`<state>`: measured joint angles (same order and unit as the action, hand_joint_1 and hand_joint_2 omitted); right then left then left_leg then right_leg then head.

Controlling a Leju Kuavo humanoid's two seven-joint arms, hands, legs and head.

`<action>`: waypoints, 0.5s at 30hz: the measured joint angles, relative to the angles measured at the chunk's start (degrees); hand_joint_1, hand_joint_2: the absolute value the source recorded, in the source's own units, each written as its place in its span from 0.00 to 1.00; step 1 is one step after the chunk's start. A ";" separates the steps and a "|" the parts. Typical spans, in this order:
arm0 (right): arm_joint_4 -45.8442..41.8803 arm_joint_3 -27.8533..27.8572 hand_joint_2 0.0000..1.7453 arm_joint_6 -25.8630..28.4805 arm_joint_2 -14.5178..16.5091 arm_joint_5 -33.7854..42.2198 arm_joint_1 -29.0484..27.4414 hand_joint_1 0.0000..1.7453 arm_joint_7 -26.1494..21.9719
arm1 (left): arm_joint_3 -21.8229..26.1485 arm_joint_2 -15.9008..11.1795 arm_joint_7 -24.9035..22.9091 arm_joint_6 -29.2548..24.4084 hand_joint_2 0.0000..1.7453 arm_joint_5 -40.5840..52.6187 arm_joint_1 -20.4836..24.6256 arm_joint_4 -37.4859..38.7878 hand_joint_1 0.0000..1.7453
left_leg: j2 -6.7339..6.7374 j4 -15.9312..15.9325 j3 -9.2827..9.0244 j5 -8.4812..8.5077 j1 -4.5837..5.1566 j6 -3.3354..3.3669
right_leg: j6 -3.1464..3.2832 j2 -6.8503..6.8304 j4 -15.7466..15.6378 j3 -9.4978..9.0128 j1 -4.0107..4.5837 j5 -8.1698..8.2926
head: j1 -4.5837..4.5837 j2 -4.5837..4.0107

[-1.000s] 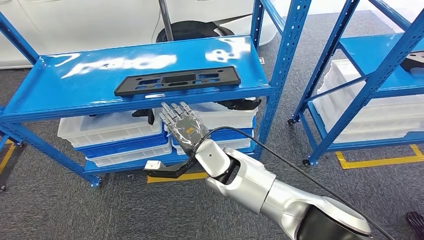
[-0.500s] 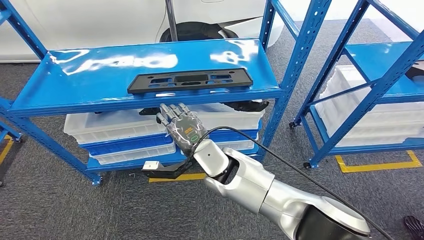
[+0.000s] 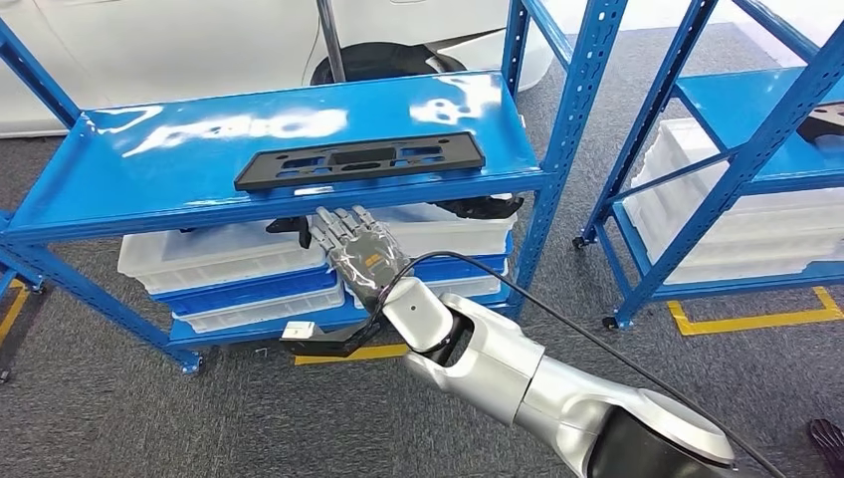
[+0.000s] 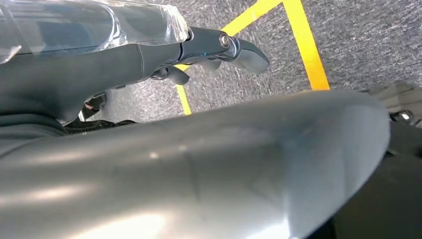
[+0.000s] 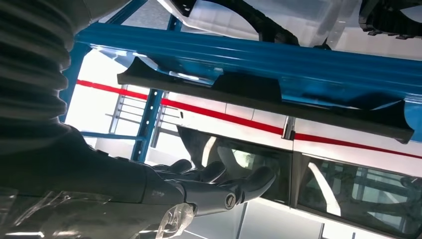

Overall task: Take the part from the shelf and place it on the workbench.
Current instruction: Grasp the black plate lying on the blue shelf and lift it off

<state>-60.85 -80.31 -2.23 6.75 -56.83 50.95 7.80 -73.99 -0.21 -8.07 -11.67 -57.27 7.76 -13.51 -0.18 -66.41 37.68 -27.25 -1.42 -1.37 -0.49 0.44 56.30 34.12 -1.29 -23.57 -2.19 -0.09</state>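
I am standing before the blue steel shelving rack (image 3: 129, 189), whose glossy top shelf is carrying the task's thing: the long flat black plastic part with cut-out slots (image 3: 358, 159), lying lengthwise close to the shelf's front lip. Beneath that shelf, white plastic crates (image 3: 219, 254) are sitting stacked, with other dark parts resting on them. I am holding my right hand (image 3: 356, 249) a little above and in front of the shelf's front edge, empty, its fingers (image 3: 340, 223) extended and slightly apart, pointing forward, about level, and not touching the part. My left hand (image 4: 209, 47) is hanging over grey carpet with yellow floor tape (image 4: 306, 45); it is open. The main risk, as I am judging it: coming down from here, my fingers may be striking the shelf's lip, or pushing the thin part backward rather than getting under it. Being long, it may also be tipping if pinched off-centre.
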 joint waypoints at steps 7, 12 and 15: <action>0.00 -0.05 1.00 -0.16 0.12 0.44 0.21 0.00 -0.08 | -0.03 0.05 -0.01 0.02 0.00 0.07 0.08 0.01 0.00 | -0.32 11.30 -5.04 3.93 0.61 2.02 | -2.33 0.17 -0.01 0.33 -0.11 -0.01 | 0.07 0.00; 0.04 -0.15 1.00 -0.38 0.03 0.58 0.02 0.00 -0.09 | -0.07 0.02 0.01 -0.03 0.00 0.11 0.10 0.03 0.00 | -0.17 11.54 -5.15 4.21 1.21 3.79 | -2.27 -0.04 15.73 7.49 0.21 -7.52 | 0.20 0.00; 0.11 -0.36 1.00 -0.44 -0.10 0.60 -0.12 0.00 -0.08 | -0.11 0.03 0.04 0.01 0.00 0.11 -0.02 0.03 0.00 | -0.23 11.51 -5.35 4.12 1.80 4.02 | -1.46 -0.04 13.61 6.46 0.72 -4.92 | 0.22 0.00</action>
<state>-60.74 -80.67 -2.67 6.65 -56.24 50.84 7.72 -74.10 -0.17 -8.03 -11.67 -57.16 7.74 -13.49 -0.41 -54.91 32.33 -23.13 0.38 2.65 -1.95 0.40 69.92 40.57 -0.57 -28.49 -1.97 -0.09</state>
